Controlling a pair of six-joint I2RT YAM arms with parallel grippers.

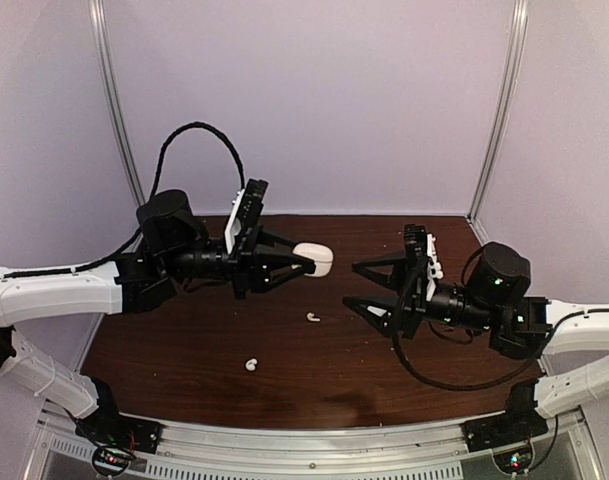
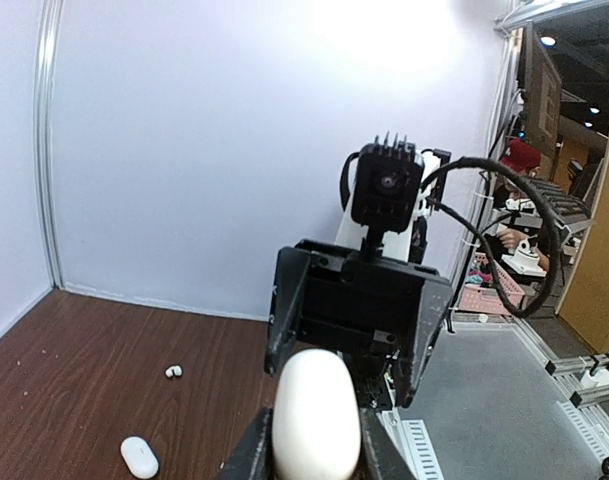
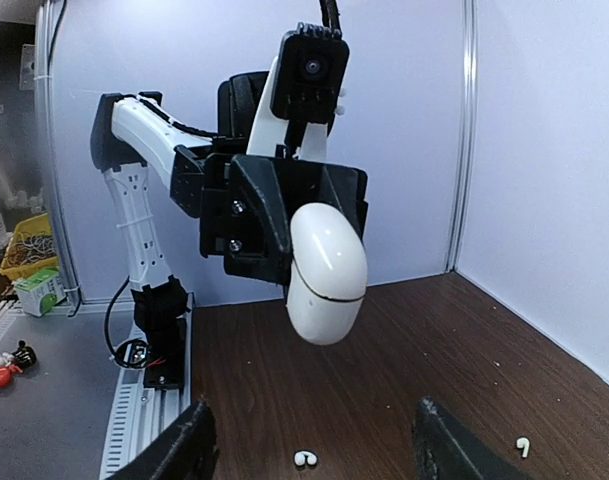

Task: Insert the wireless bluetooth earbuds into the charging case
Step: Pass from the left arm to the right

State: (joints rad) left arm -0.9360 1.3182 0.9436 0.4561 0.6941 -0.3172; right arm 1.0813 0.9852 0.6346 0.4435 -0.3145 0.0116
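The fingers (image 2: 252, 452) of the left gripper (image 1: 302, 263) are clamped on the charging case (image 1: 316, 258), one finger on each side; the case is a smooth white pebble with a thin seam line around it and its lid shut; it projects beyond the fingertips toward the right arm and is held in the air, clear of the table (image 1: 184, 350). The fingers (image 3: 189, 445) of the right gripper (image 1: 352, 285) are spread wide with nothing between them; the open jaws face the case and stand near it without touching it. Two wireless bluetooth earbuds lie loose on the dark wood table surface, outside the case; the first earbud (image 1: 313, 317), with its short stem visible, lies below the gap between the two grippers in the overhead view; the second earbud (image 1: 251, 364) lies closer to the near edge and toward the left arm, apart from the first; neither earbud touches a gripper or the case. Both wrists are black and level, pointing at each other across the middle of the table; the white arm links run back to the bases at the near corners. A black cable (image 1: 199, 140) loops above the left wrist; a second cable (image 1: 434, 375) sags beneath the right wrist. A metal rail (image 1: 314, 445) runs along the near edge; pale walls (image 1: 314, 100) enclose the other three sides.
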